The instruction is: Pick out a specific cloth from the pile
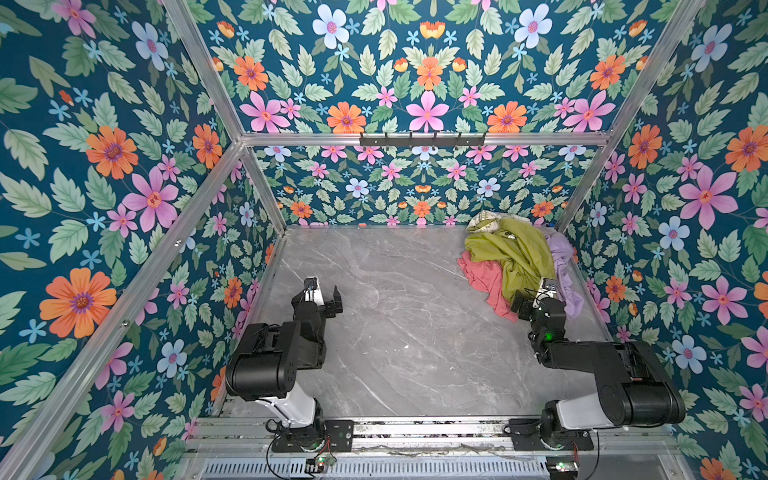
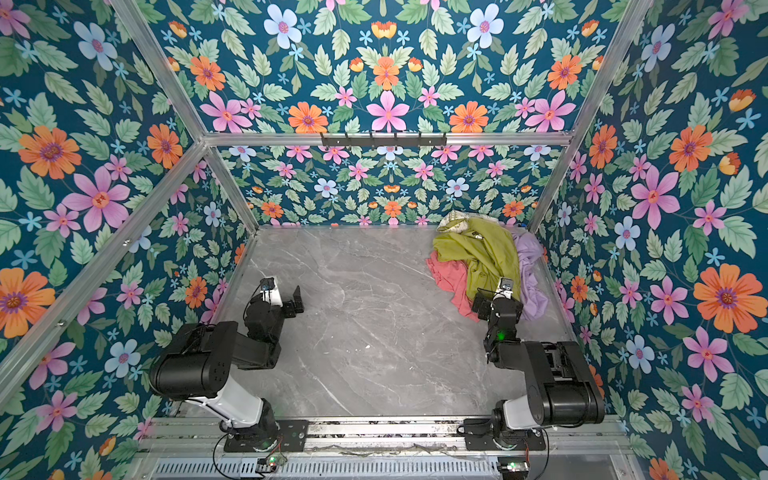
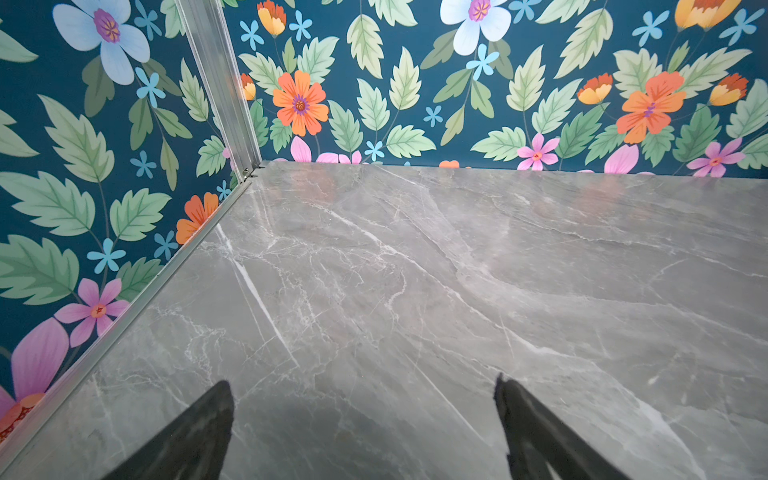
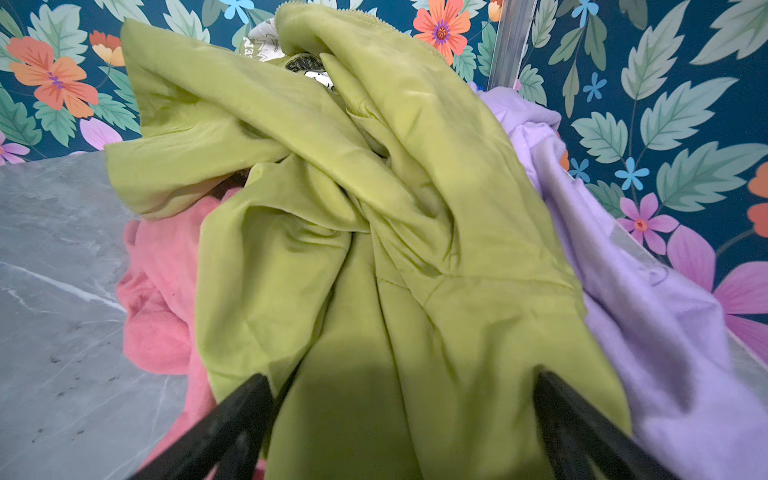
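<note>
Right hand [image 4: 401, 376] spread apart, poised over crumpled olive-green cloth [image 4: 374, 187] topping heap of soft cloths [image 1: 515, 249]; plain salmon-pink fabric cloth [image 4: 158, 291] pinned beneath, edge exposed on grey marble tabletop [image 4: 54, 249], likely easiest access. Left hand [image 3: 362, 382] apart, idle.

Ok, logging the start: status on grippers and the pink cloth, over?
Left gripper open over bare table. Right gripper open over olive-green cloth at near edge of pile. Salmon-pink cloth untouched, partly buried under the olive-green cloth.

One pile [image 1: 512, 268] at two o'clock holds four cloths. One each: salmon-pink cloth [image 1: 484, 279], olive-green cloth [image 1: 519, 248], lilac cloth [image 1: 566, 270], cream patterned cloth [image 1: 484, 220].
</note>
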